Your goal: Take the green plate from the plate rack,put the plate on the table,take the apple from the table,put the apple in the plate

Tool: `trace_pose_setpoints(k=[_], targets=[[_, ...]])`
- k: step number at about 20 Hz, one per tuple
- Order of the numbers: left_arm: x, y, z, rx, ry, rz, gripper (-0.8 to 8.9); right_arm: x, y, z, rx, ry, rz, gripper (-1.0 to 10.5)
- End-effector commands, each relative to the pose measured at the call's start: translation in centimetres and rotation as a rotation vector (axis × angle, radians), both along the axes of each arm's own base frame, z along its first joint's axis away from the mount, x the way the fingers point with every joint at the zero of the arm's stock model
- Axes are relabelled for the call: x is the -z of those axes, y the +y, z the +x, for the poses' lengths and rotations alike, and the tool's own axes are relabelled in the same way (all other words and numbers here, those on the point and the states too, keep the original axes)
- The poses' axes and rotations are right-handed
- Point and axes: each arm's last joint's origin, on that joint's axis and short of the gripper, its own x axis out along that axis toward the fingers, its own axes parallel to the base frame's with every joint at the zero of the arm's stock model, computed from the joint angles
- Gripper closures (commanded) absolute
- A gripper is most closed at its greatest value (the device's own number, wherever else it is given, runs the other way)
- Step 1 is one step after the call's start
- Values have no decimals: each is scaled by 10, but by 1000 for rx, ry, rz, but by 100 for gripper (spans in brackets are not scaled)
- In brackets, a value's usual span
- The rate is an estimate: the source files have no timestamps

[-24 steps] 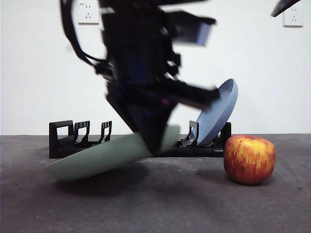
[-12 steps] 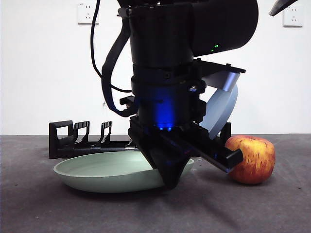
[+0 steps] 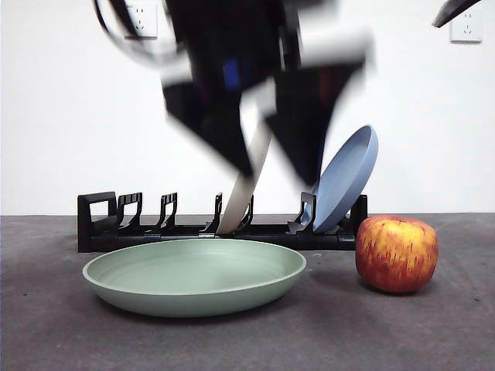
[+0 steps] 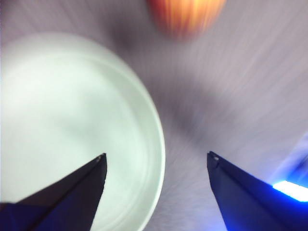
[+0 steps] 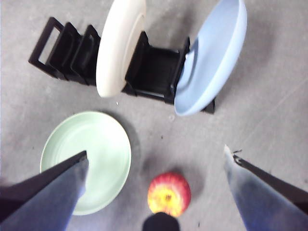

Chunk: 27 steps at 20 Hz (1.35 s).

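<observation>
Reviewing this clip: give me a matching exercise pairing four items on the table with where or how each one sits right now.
Things:
1. green plate
2. apple
3. blue plate
4. cream-white plate

States:
A. leans in the end slot of the plate rack, nearest the apple
B. lies flat on the table, in front of the rack
C. stands on the table, beside the flat plate
D. stands in a middle slot of the rack

Pairs: 1-B, 2-C, 3-A, 4-D
</observation>
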Motion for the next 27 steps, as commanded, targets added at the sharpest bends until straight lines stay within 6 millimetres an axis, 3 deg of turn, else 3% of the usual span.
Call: trace_pose_setpoints(k=[1, 4, 7, 11, 14, 17, 27], targets=[[-52, 22, -14, 7, -51, -190, 463, 4, 0, -3, -6, 48, -13, 474], [-114, 65, -36, 7, -164, -396, 463, 10, 8, -9, -41, 99, -65, 474], [-160, 113, -61, 0, -263, -560, 463, 27, 22, -11, -64, 142, -133, 474], [-196, 173, -93, -10, -356, -712, 463, 85, 45, -12, -102, 222, -218, 474], [-207, 207, -112, -27, -393, -780, 465, 132, 52, -12, -101, 245, -225, 474], [-205, 228, -123, -64, -393, -798, 467, 159, 51, -13, -70, 253, -227, 474], [-193, 231, -124, -120, -312, -706, 467, 180, 51, -13, -45, 227, -208, 472]])
